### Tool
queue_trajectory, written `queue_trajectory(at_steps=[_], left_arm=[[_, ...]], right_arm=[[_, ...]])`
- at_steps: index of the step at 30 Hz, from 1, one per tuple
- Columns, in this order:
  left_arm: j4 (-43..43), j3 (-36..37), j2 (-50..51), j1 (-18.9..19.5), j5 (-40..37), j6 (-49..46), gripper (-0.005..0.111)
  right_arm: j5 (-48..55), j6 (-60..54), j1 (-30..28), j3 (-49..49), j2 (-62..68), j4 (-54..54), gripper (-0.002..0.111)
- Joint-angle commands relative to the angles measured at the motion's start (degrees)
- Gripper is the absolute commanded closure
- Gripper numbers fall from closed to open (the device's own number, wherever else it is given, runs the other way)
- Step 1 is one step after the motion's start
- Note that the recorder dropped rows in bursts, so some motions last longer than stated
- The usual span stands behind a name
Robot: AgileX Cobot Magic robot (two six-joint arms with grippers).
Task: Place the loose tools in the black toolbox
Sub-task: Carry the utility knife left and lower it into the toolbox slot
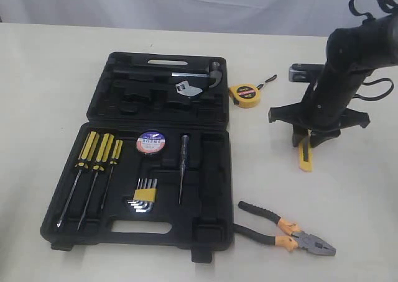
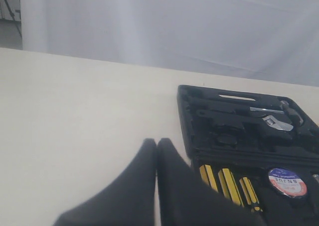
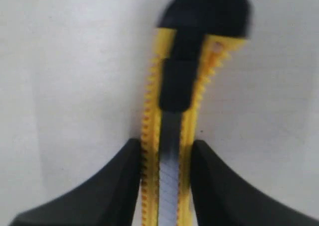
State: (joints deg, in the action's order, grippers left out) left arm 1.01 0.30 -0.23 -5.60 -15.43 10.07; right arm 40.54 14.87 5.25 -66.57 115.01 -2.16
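Closest to the lens, in the right wrist view: yellow-and-black utility knife (image 3: 169, 136), flanked by the two dark fingers of the right gripper (image 3: 167, 144), jaws narrowed to the knife's width and seemingly pressing both toothed sides. Cannot tell whether lifted or resting on the bench. Seen from outside, knife (image 1: 305, 159) and right gripper (image 1: 316, 139) well toward the right edge, about midway between far and near edges. Left gripper (image 2: 157, 146) fully closed, fingers together, holding nothing, off toward the left edge beside the black toolbox (image 1: 211, 220). Judged as the grasp step for the knife. Calls next for a clean lift, then a carry toward the left edge, high enough to clear the toolbox's raised rim, down into a free recess on the right of its near half. Black tape roll (image 1: 150, 142) already seated there. Yellow tape measure (image 1: 244, 94) loose just beside the toolbox's far half; grey pliers (image 1: 283, 231) loose by the near edge, one handle just beside the toolbox. Bare bench between knife and toolbox, so open room for the carry.
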Motion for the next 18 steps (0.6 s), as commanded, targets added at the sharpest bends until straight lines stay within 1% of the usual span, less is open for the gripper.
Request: queue_trajectory(at_steps=[1,2,3,7,9,10,11,13,14,15,16,17,18], left_arm=[[0.2,-0.3,0.2,-0.3,0.0,0.0,0.107],[0.2,-0.3,0.2,-0.3,0.0,0.0,0.107],[0.2,-0.3,0.2,-0.3,0.0,0.0,0.107],[0.2,-0.3,0.2,-0.3,0.0,0.0,0.107],[0.2,-0.3,0.2,-0.3,0.0,0.0,0.107],[0.2,-0.3,0.2,-0.3,0.0,0.0,0.107],[0.2,-0.3,0.2,-0.3,0.0,0.0,0.107],[0.2,-0.3,0.2,-0.3,0.0,0.0,0.107],[0.2,-0.3,0.2,-0.3,0.0,0.0,0.107],[0.2,-0.3,0.2,-0.3,0.0,0.0,0.107],[0.2,-0.3,0.2,-0.3,0.0,0.0,0.107],[0.2,-0.3,0.2,-0.3,0.0,0.0,0.107],[0.2,-0.3,0.2,-0.3,0.0,0.0,0.107]], right_arm=[[1.7,-0.8,-0.4,0.2,0.0,0.2,0.091],[1.8,-0.8,-0.4,0.2,0.0,0.2,0.095],[1.9,-0.8,-0.4,0.0,0.0,0.2,0.109],[4.8,-2.4,0.7,0.0,-3.1,0.8,0.109],[5.7,-2.4,3.6,0.0,-6.7,1.7,0.109],[6.0,-2.4,7.2,0.0,-9.8,1.7,0.109],[6.0,-2.2,9.4,0.0,-11.1,1.7,0.109],[7.2,1.5,18.8,1.4,-16.8,2.2,0.109],[7.8,3.9,21.6,1.9,-18.0,2.5,0.109],[8.2,7.6,26.7,2.7,-19.0,2.5,0.109],[7.0,10.4,30.0,3.4,-19.4,2.2,0.109],[3.5,14.7,34.1,4.3,-19.4,1.9,0.109],[0.0,18.2,36.4,4.8,-19.2,1.6,0.109]])
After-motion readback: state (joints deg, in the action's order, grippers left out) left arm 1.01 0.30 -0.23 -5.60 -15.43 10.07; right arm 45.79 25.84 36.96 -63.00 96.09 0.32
